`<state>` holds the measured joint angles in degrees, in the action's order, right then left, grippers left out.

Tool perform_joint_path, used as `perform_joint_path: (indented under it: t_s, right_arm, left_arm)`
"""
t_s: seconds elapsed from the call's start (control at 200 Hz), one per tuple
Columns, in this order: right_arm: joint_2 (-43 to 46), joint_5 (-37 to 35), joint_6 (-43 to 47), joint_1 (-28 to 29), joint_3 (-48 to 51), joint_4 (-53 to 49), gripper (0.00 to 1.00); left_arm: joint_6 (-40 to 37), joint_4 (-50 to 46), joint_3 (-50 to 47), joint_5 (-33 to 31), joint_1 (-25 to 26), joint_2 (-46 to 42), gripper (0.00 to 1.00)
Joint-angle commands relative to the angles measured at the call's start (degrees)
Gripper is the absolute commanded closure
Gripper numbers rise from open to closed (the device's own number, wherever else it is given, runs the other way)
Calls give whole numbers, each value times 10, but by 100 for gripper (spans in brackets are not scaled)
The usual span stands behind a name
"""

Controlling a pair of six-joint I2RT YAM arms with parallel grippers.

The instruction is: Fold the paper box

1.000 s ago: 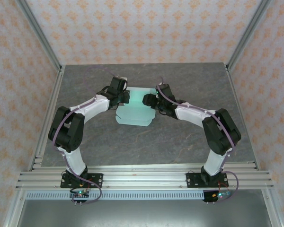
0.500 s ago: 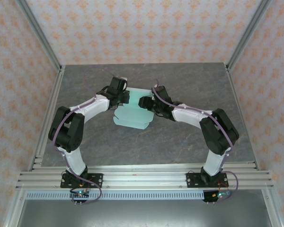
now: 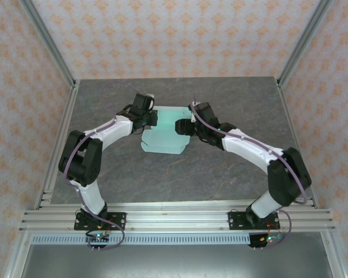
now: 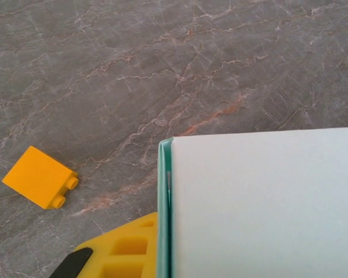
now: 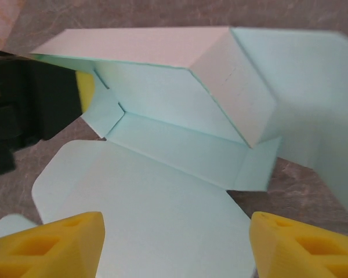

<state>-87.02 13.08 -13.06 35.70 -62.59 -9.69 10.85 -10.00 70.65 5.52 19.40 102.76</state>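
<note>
The paper box (image 3: 165,136) is lying half-folded at mid-table (image 3: 232,168). The left gripper (image 3: 152,120) is pinching its raised panel, with one finger hidden behind card. The right gripper (image 5: 175,226) is hovering above a flap, jaws spread wide.

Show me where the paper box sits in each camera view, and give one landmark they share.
Top external: paper box near picture centre, at mid-table.
Left wrist: paper box in the lower right, one pale panel seen close.
Right wrist: paper box across the middle, flat flaps below a raised panel.
Shared landmark: the grey veined table beneath the box.
</note>
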Motion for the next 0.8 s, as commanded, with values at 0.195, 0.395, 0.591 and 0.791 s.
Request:
perform_joint_path:
  t_s: [0.195,0.395,0.591,0.791]
  right_arm:
    - [117,45,129,-106,-27,-80,32]
    - [64,226,137,-242,-46,-42,33]
    - [-7,351,219,-257,-87,-65,37]
    - [-61,423,241,-241,-112,-57,41]
  left_arm:
    - [32,21,-15,46,-31,-61,100]
    - [39,14,-20,77,-34,-82,100]
    - [44,13,-25,95,-34,-98,100]
    - [46,15,-24,104,-33,-100,100]
